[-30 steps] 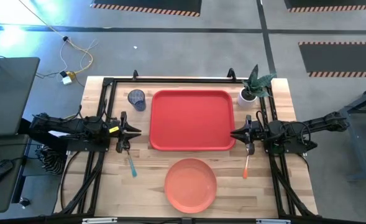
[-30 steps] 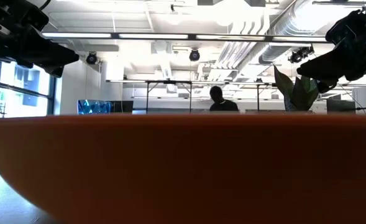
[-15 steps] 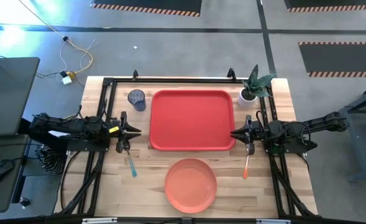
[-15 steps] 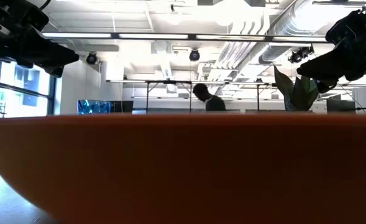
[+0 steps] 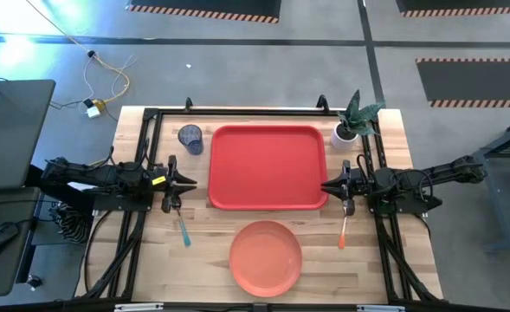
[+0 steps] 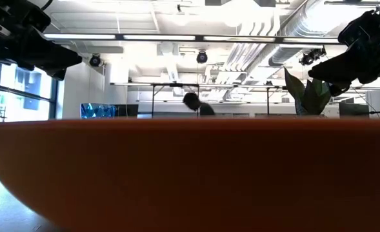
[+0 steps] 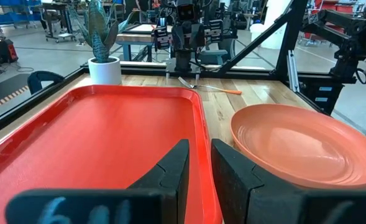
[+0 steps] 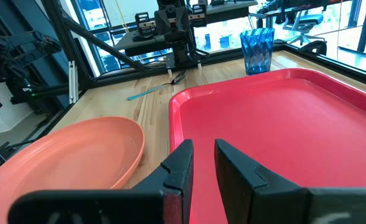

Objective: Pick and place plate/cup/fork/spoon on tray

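High view | tray (image 5: 267, 168) bare | plate (image 5: 266, 257) near it | cup (image 5: 190, 138) beside

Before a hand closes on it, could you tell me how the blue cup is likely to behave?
The cup stands upright, taller than wide, so a sideways push may tip it. Its thin translucent wall suggests it is light. On its side it would probably roll.

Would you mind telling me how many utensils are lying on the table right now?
2. The spoon lies on the wood near the left arm, left of the plate; the fork lies near the right arm, right of the plate. None appear hidden.
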### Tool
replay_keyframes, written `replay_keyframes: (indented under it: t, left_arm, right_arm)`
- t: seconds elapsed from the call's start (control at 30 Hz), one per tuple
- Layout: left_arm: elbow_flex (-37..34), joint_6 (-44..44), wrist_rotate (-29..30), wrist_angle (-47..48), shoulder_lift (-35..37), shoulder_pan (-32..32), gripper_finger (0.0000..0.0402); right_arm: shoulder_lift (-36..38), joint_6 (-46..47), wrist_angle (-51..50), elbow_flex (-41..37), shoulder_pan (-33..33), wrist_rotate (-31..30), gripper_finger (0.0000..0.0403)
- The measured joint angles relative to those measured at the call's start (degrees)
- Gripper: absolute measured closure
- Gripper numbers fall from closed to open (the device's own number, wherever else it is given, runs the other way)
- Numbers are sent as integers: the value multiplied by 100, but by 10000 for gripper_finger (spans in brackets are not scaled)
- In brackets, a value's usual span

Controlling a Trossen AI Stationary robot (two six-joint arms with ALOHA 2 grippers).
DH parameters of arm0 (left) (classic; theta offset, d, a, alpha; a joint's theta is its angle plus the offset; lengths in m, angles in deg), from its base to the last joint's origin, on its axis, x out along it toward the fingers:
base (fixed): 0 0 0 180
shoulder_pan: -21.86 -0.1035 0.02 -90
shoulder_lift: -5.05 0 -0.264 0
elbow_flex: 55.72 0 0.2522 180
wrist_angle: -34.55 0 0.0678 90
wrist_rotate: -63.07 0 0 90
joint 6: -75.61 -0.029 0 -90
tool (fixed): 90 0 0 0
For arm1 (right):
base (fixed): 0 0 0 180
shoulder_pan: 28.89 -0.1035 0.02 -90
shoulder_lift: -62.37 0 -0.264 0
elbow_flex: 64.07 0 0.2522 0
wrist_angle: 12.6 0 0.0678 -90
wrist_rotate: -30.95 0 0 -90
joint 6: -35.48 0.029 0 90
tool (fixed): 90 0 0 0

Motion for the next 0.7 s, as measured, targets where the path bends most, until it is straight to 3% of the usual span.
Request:
replay_keyframes:
  t: [0.4,0.7]
  left_arm:
    - [0,1710,0,-366,-1,0,344]
    - [0,2252,55,-1290,1,-2,344]
  right_arm:
    - [0,13,0,0,2,0,345]
    - [0,1216,0,0,1,0,345]
